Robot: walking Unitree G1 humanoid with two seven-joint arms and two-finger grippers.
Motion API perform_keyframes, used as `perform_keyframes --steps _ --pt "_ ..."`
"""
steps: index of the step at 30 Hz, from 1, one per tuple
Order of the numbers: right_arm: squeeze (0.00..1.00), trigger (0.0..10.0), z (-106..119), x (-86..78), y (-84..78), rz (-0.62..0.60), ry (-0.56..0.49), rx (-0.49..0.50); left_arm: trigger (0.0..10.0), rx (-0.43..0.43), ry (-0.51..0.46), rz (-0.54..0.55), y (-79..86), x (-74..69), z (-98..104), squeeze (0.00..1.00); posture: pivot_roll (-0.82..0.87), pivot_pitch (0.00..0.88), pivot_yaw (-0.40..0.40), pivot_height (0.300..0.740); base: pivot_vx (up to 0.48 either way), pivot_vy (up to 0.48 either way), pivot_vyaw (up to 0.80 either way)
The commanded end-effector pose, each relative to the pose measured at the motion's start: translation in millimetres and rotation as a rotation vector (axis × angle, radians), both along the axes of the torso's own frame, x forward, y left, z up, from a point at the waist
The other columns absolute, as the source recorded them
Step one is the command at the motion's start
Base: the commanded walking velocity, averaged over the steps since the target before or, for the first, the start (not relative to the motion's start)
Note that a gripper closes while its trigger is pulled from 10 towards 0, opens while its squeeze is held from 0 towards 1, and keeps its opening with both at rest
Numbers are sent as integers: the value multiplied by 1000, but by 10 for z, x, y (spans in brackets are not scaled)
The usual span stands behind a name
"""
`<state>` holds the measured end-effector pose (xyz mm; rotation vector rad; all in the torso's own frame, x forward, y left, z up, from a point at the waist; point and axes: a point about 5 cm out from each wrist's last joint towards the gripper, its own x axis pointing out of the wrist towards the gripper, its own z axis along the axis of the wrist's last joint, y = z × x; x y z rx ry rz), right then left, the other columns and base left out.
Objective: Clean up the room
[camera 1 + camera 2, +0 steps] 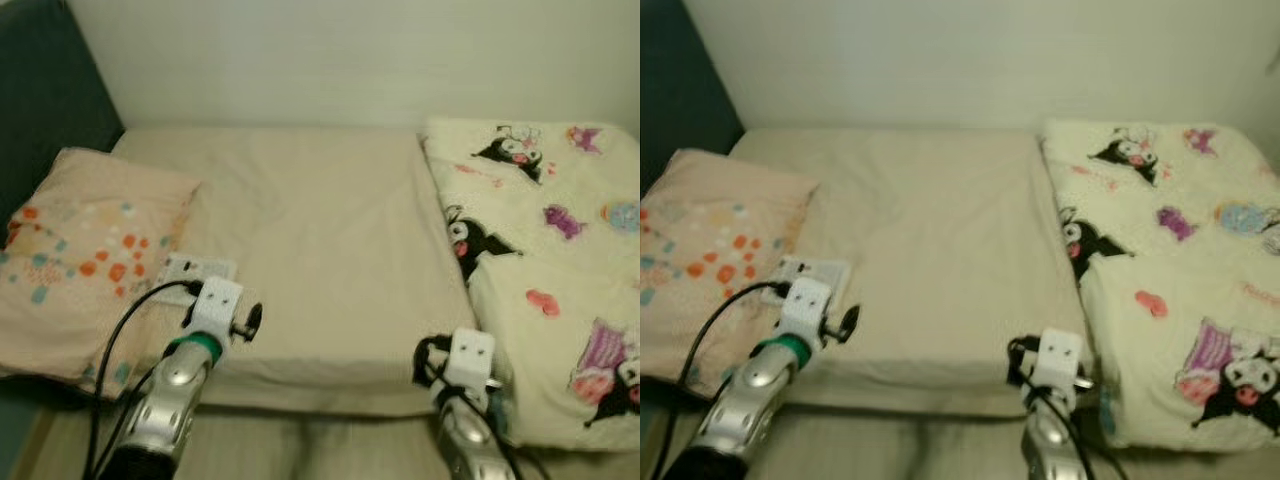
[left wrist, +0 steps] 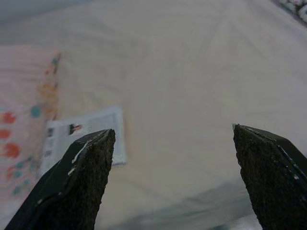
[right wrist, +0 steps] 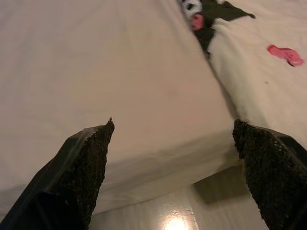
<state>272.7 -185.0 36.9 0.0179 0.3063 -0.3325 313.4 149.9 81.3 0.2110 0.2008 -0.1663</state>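
A small white printed packet (image 1: 197,268) lies on the beige mattress (image 1: 330,230), right beside a peach pillow (image 1: 80,250) with orange and blue dots. My left gripper (image 2: 171,129) hovers open just in front of the packet (image 2: 86,136), near the mattress's front edge, holding nothing. At the front right of the mattress my right gripper (image 3: 173,122) is also open and holds nothing; it sits at the bed's edge, beside the folded cartoon-print blanket (image 1: 560,270).
The white blanket with black and purple cartoon figures covers the right part of the bed. A dark headboard (image 1: 40,100) rises behind the pillow at the left. A pale wall (image 1: 350,60) backs the bed. Light floor (image 1: 300,450) shows below the mattress edge.
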Motion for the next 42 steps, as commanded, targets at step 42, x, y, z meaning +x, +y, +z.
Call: perform_keyframes --steps 42 --pt "0 10000 -26 -26 -96 5 28 -2 10000 36 43 46 206 -135 -179 0 29 40 59 740 0 -208 0"
